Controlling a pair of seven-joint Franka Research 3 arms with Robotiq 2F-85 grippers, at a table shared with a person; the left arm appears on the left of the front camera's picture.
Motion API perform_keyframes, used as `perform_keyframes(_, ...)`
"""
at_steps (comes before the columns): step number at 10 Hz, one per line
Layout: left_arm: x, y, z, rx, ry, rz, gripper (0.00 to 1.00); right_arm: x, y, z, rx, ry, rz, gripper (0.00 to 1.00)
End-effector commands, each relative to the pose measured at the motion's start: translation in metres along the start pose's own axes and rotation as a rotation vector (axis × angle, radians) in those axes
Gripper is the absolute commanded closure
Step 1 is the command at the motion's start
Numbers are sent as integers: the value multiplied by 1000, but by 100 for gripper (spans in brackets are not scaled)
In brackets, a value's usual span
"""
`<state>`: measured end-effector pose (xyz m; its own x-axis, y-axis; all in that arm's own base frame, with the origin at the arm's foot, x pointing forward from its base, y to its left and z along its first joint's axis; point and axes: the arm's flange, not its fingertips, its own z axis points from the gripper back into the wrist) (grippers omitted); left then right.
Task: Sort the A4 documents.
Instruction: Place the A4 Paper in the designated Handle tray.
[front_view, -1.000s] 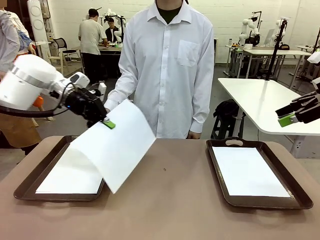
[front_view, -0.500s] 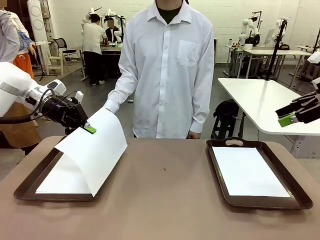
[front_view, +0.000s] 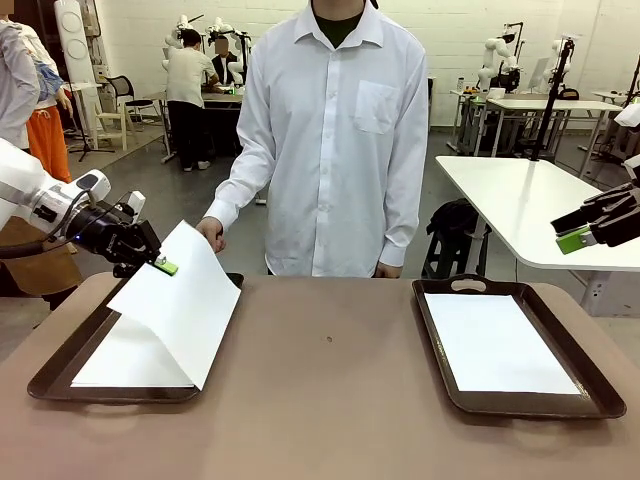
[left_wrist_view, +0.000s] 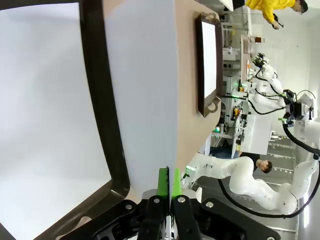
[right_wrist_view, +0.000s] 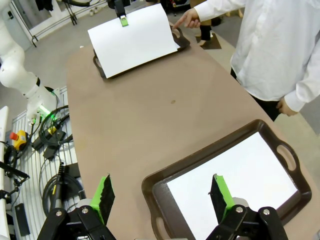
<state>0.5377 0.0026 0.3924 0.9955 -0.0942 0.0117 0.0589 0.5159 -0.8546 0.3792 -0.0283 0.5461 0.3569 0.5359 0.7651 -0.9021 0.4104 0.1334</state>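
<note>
Left gripper (front_view: 165, 266) pinched tight on top edge of one A4 sheet (front_view: 185, 308), sheet hanging tilted above left tray (front_view: 45, 378), lower corner over another sheet (front_view: 130, 358) lying there. Right gripper (front_view: 577, 238) spread wide, holding nothing, hovering off table edge above right tray (front_view: 600, 398) with third sheet (front_view: 495, 342). Person's hand (front_view: 211, 233) just behind held sheet.

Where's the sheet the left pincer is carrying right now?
Front view, left side: the sheet hangs from the left pincer, draped over the left tray.
</note>
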Motion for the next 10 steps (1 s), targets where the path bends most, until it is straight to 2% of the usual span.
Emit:
perform_keyframes(1,-4,6,1,13,-23,-2,99,-1,0,-2,1,6,-3,0)
perform_keyframes(2,-4,12,3,107,44,-24,99,-1,0,-2,1,6,-3,0)
perform_keyframes(3,-2,18,5,76,56,-74,99,-1,0,-2,1,6,-3,0)
perform_keyframes(4,-1,28,8,106,72,-83,99,-1,0,-2,1,6,-3,0)
perform_keyframes(5,1,37,11,140,74,-71,99,-1,0,-2,1,6,-3,0)
perform_keyframes(7,6,64,11,216,59,41,99,-1,0,-2,1,6,-3,0)
perform_keyframes(10,13,85,7,290,27,70,99,-1,0,-2,1,6,-3,0)
